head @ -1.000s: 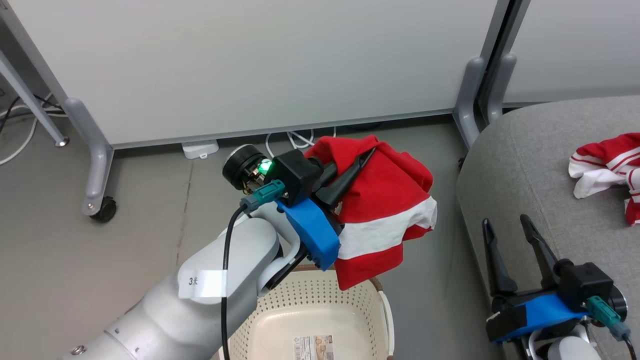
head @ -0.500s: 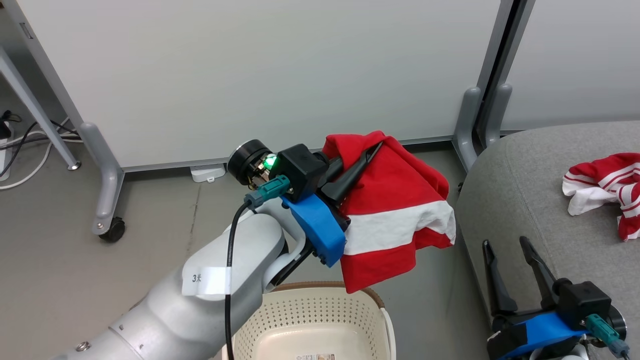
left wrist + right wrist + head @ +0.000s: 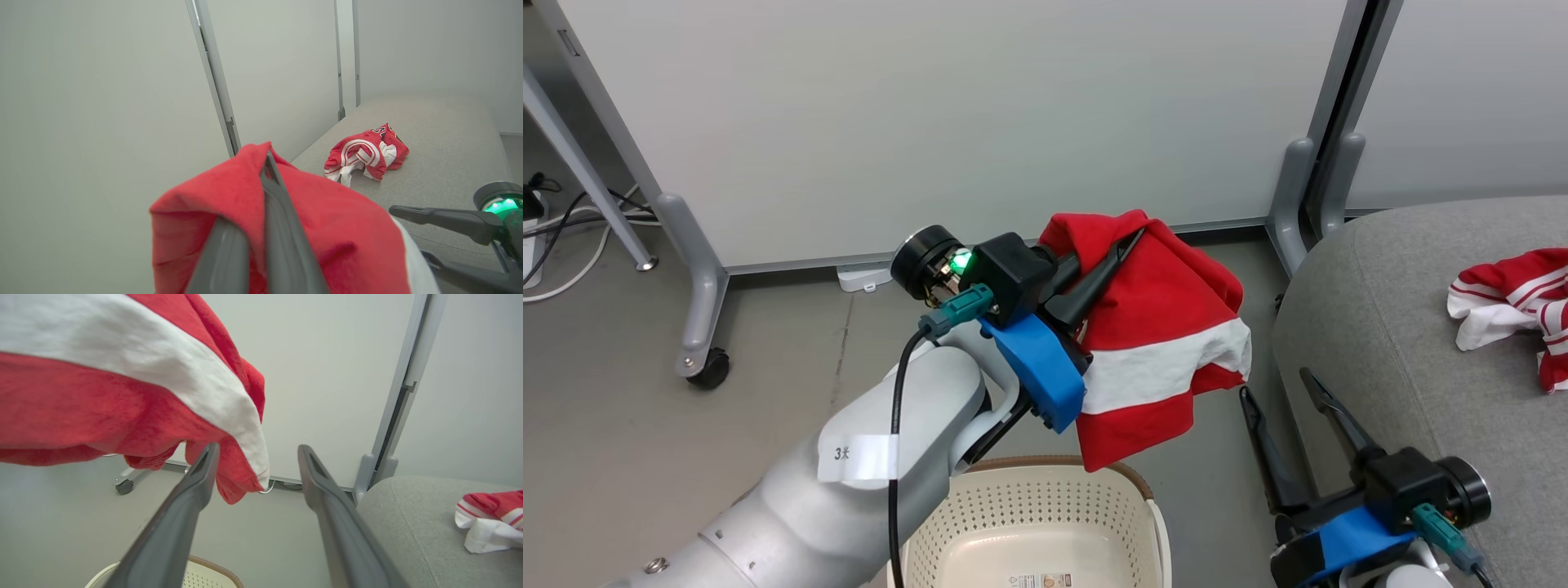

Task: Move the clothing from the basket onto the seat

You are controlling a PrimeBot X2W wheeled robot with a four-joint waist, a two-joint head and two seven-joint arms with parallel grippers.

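Observation:
My left gripper [image 3: 1134, 238] is shut on a red garment with a white band [image 3: 1168, 327], which hangs in the air above the far rim of the cream perforated basket [image 3: 1013, 506]. In the left wrist view the fabric [image 3: 335, 228] bunches around the shut fingers [image 3: 282, 228]. My right gripper [image 3: 1278, 385] stands open just below and right of the hanging cloth, beside the grey seat [image 3: 1405, 286]. Its fingers [image 3: 179, 514] frame the cloth's lower corner [image 3: 241, 473] without touching. A second red and white garment [image 3: 1511, 302] lies crumpled on the seat.
White partition panels stand behind on grey legs, one with a caster [image 3: 711, 369]. Another pair of grey legs [image 3: 1307, 188] rises at the seat's far corner. Cables [image 3: 572, 220] lie on the grey floor at the left. A label shows on the basket's bare bottom.
My right gripper has swung left off the seat's edge, toward the hanging garment's lower corner. The left gripper keeps holding the garment aloft. The head camera has shifted slightly.

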